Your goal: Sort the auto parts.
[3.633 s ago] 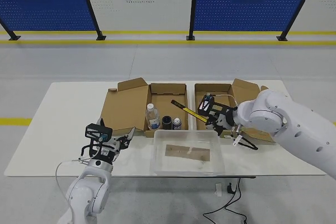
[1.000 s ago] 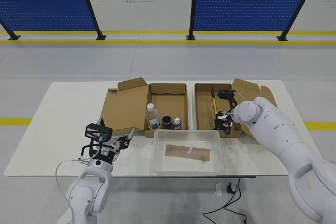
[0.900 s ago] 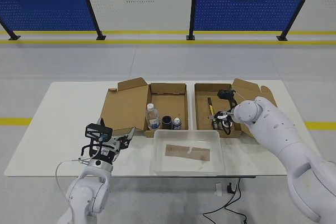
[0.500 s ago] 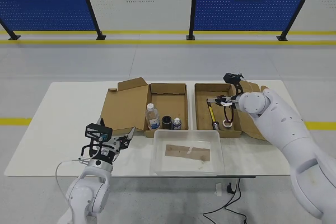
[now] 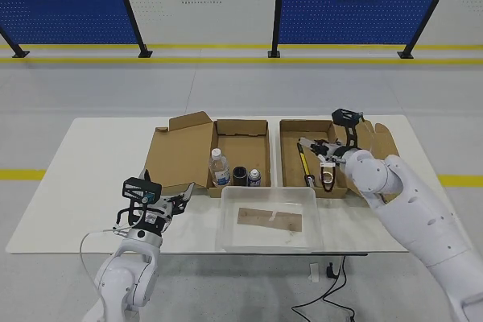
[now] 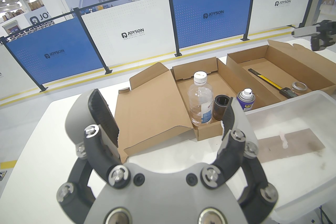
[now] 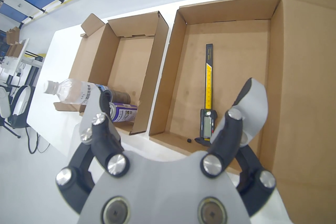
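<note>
Above caliper box [image 7: 228,9], right jaws wide-open

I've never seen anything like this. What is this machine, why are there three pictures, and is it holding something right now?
It is a robot with two arms, working at a white table. One picture looks down from a camera above its arms. The other two come from a camera on each wrist, so each shows its own claw up close.

Two open cardboard boxes stand on the table. The left box holds a water bottle, a black cylinder and a spray can. The right box holds a yellow measuring caliper and a metal ring. In front of the boxes sits a clear plastic tub.

The left claw hangs over the table's near left part, and the right claw hangs above the right box. Both are open and hold nothing.
</note>
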